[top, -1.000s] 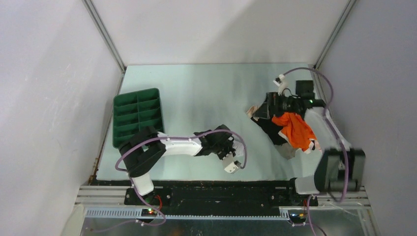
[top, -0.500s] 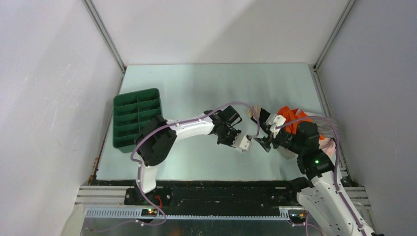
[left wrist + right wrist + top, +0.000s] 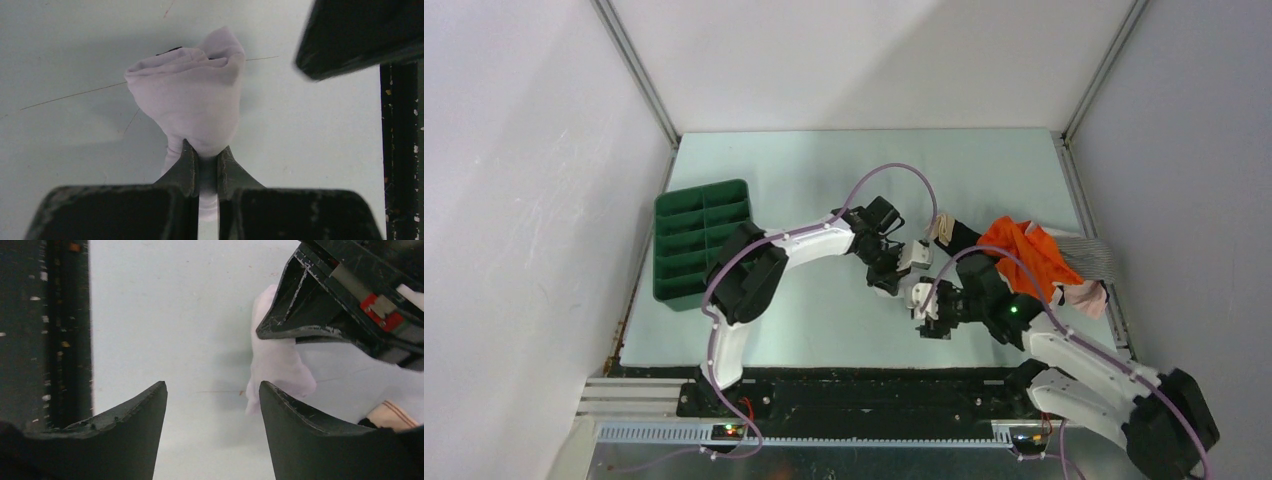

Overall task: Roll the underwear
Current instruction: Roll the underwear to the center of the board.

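Green compartment tray at left edge of table, orange garment at right

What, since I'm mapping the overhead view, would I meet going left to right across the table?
Tray → left gripper pinching underwear → orange garment → striped cloth.

Left hand pinched on underwear — right hand jaws apart, close by, arms bent inward.
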Controlling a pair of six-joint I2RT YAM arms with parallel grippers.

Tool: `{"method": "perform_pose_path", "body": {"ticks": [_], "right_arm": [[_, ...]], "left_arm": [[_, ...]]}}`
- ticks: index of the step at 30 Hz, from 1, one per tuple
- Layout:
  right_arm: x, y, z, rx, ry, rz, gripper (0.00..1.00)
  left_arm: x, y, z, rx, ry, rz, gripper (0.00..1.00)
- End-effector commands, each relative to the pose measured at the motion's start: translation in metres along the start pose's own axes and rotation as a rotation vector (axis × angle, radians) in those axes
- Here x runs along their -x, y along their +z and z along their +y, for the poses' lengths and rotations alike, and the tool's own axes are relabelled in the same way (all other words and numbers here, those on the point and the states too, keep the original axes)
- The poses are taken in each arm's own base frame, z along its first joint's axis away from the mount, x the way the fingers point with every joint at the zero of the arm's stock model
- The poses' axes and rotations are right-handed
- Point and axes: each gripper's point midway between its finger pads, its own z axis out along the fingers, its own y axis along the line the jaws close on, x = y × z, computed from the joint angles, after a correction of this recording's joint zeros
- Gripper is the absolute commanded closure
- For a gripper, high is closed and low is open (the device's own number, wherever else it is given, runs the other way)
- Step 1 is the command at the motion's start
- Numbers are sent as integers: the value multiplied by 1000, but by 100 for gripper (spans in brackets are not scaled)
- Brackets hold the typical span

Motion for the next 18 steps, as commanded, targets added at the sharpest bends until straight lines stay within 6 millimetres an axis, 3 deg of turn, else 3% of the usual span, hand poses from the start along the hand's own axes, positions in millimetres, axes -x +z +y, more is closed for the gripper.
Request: {"method": "perform_pose_path", "body": {"ticks": [1,10,13,18], "right_arm": [[5,21,-40,-110,-143,-15,28],[0,48,-68,-159,-277,-13,27],[-1,50,-68,-143,-303,-15,28],[-26,62,-60,-71,-342,50,30]], "left_arm": [[-87,24,-73,-232,-317,275,96],[-89,22,-64,-227,-342,272,96],[-88,21,-60,-227,-345,269,96],[-90,17,-54,-230,-357,262,95]]}}
